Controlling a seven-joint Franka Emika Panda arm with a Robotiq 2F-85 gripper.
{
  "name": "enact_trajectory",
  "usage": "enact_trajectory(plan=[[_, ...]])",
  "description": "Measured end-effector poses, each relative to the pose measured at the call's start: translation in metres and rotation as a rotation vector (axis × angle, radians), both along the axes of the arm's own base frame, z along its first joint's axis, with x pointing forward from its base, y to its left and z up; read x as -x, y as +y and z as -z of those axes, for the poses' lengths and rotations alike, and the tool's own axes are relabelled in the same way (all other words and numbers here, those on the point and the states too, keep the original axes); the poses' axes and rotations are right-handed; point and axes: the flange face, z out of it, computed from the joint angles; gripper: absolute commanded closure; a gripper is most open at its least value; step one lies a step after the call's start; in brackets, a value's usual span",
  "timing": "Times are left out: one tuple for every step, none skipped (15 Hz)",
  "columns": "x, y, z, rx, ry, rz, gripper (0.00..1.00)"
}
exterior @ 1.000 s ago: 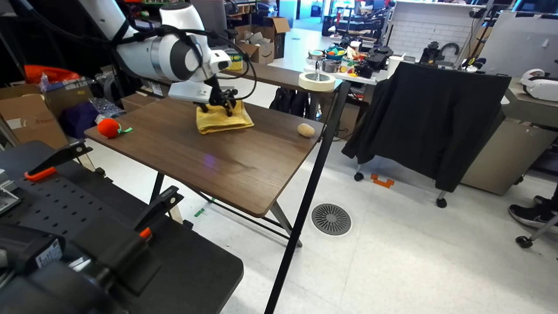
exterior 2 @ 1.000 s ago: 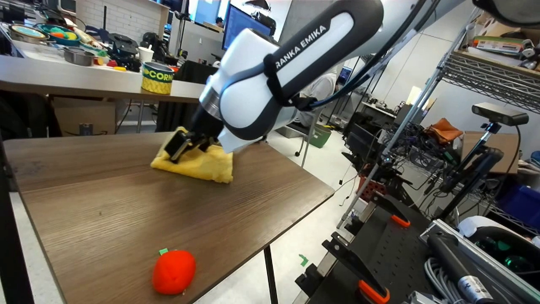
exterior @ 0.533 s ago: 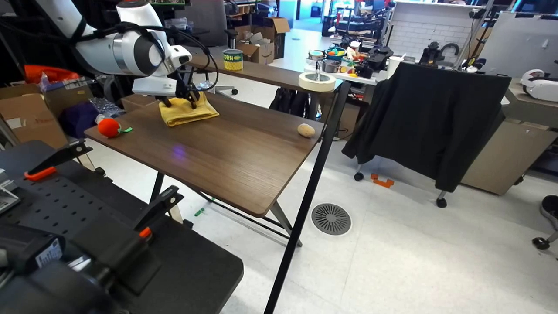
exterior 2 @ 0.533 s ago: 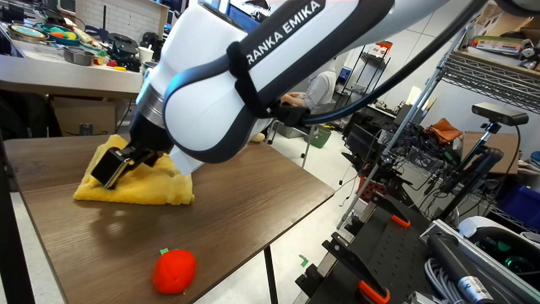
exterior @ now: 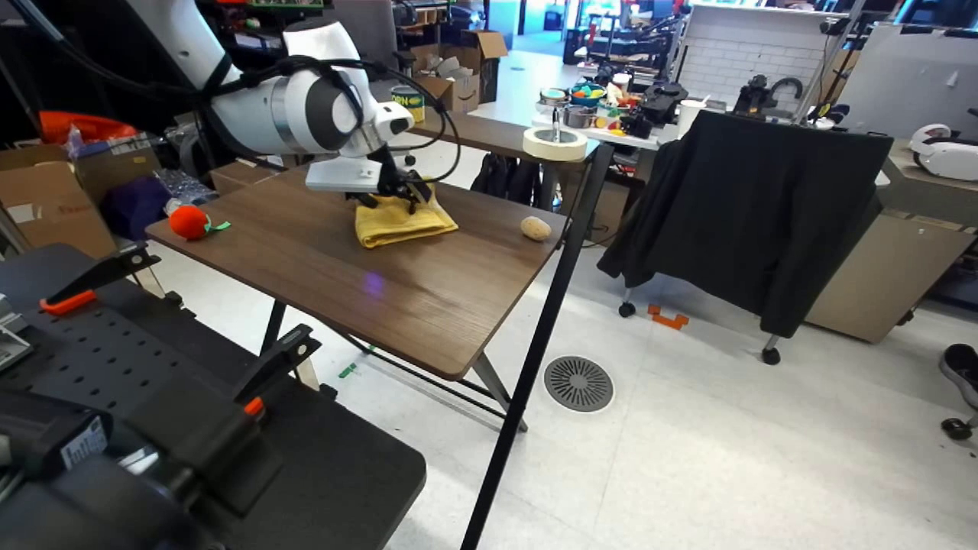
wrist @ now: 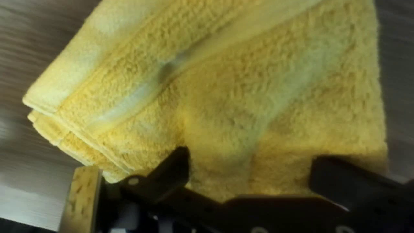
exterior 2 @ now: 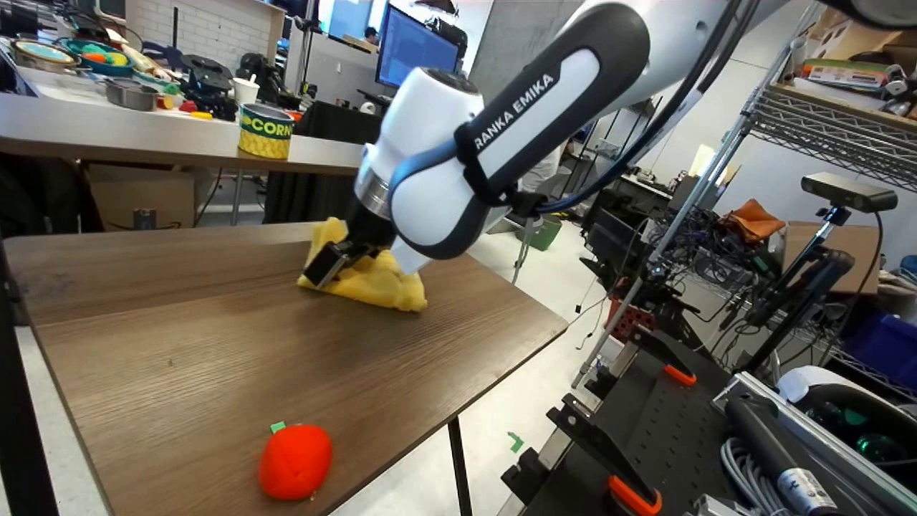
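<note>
Reader: What has just changed?

Describer: A folded yellow cloth (exterior: 405, 224) shifts over a wooden table (exterior: 428, 290), toward about 4 o'clock in an exterior view, and the robot's end effector (wrist: 250, 157) travels with it. I judge that the cloth is sliding along the surface, its direction reversed, rather than being lifted.

Reader: Does the end effector grip it?

Describer: No pinch shows. In the wrist view, its two dark fingers (wrist: 174, 170) stand wide apart, at about 7 and 4 o'clock, with cloth beneath and between them. The tips seem to press into the fabric, though blur leaves this uncertain.

Reader: Where is the cloth?

Describer: On the table, creased, under the end effector. In an exterior view, a round red object (exterior: 188, 222) sits at 9 o'clock from it, a tan potato-like object (exterior: 535, 228) at 3 o'clock.

Reader: What differs from half a second ago?

Describer: The cloth is farther from the red object and close to its place of a second ago. In an exterior view, a corn can (exterior 2: 265, 132) at 11 o'clock from the cloth stands fully visible instead of mostly hidden by the robot arm (exterior 2: 437, 204).
</note>
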Motion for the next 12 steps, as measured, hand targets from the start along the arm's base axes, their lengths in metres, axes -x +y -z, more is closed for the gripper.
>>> enact_trajectory(plan=[[0.002,-0.022,0.003,0.019,0.008,0.034,0.00],[0.004,-0.037,0.002,0.030,0.014,0.056,0.00],[0.007,-0.046,0.002,0.035,0.023,0.067,0.00],[0.011,-0.049,0.001,0.035,0.033,0.062,0.00],[0.016,-0.045,0.001,0.033,0.045,0.040,0.00],[0.022,-0.036,0.000,0.029,0.059,-0.001,0.00],[0.029,-0.022,0.000,0.022,0.073,-0.050,0.00],[0.036,-0.005,-0.001,0.015,0.086,-0.102,0.00],[0.045,0.015,-0.002,0.009,0.098,-0.156,0.00],[0.054,0.037,-0.003,0.004,0.109,-0.211,0.00],[0.064,0.059,-0.003,0.000,0.119,-0.266,0.00],[0.075,0.080,-0.004,-0.005,0.128,-0.319,0.00]])
